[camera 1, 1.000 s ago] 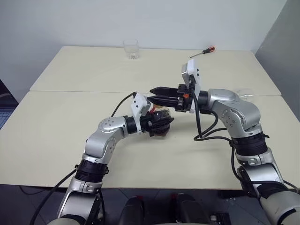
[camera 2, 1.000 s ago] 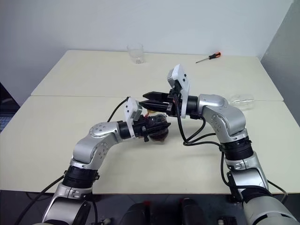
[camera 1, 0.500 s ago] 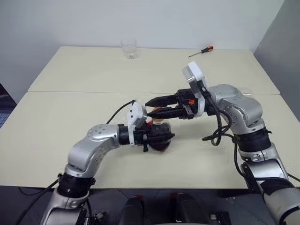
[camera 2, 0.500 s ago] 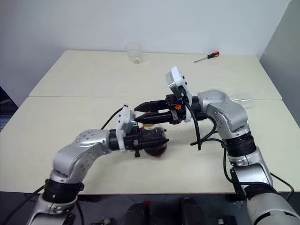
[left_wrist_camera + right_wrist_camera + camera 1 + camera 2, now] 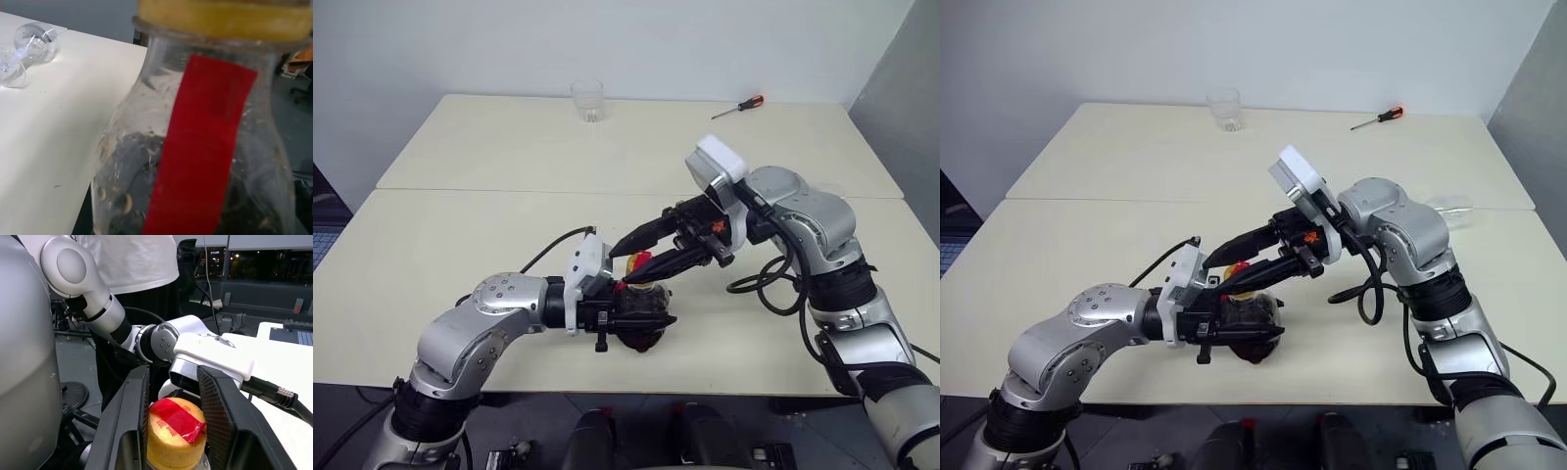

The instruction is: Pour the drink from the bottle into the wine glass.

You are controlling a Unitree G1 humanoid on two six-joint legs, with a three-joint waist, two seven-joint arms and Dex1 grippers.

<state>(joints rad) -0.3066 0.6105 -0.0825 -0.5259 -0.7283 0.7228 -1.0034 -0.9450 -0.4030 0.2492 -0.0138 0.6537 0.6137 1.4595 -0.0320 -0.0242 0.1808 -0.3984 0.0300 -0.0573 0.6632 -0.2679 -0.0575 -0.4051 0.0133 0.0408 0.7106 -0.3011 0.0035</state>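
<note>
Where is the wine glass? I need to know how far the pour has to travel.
The wine glass lies on its side near the table's right edge, behind the right arm's elbow, well away from the bottle.

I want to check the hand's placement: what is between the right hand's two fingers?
The bottle's yellow cap with its red strip sits between the right hand's fingers, seen in the right wrist view.

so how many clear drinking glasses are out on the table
2. A short tumbler stands upright at the far edge, left of the screwdriver. A wine glass lies on its side at the right, partly hidden behind the right arm. No others visible.
</note>
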